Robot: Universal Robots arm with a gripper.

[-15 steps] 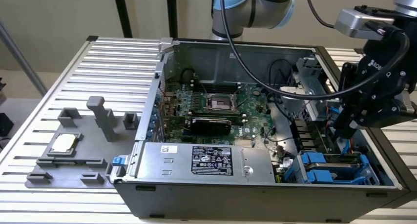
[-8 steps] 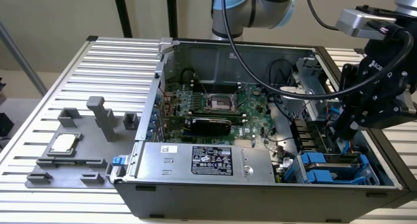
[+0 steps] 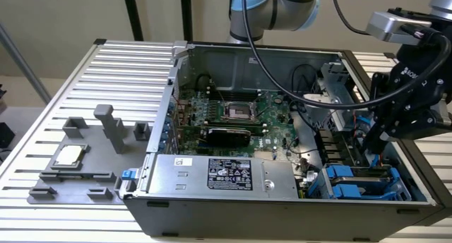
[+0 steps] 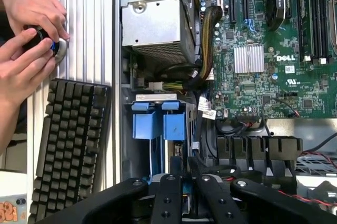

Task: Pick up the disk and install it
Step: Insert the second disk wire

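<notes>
- The disk (image 3: pixel 356 174) (image 4: pixel 158 125), in its blue carrier, is sitting in the drive bay at the corner of the open computer case (image 3: pixel 233 211), at about 4 o'clock in the exterior view.
- I am seeing two blue carrier fronts side by side there, with a silver plate just behind them, and I cannot tell them apart.
- The gripper (image 3: pixel 373 143) (image 4: pixel 185 198) is hanging down inside the case at about 3 o'clock in the exterior view, right over the bay and just beside the blue carriers.
- The jaws are standing narrow with a blue edge showing between them. I cannot tell whether they are actually pinching it.
- The large silver box with the black label (image 3: pixel 219 171) is lying along the near wall of the case, at 9 o'clock from the drive bay.
- The green motherboard (image 3: pixel 233 110) (image 4: pixel 274 34) is lying flat across the case floor behind that box.
- A grey fixture (image 3: pixel 78 177) is resting on the slatted tabletop (image 3: pixel 127 68) at about 8 o'clock in the exterior view, with a small square silver chip (image 3: pixel 71 155) lying in it.
- In the wrist view, a person's hands (image 4: pixel 26 39) are working a small round object beside a black keyboard (image 4: pixel 68 145), both outside the case.
</notes>
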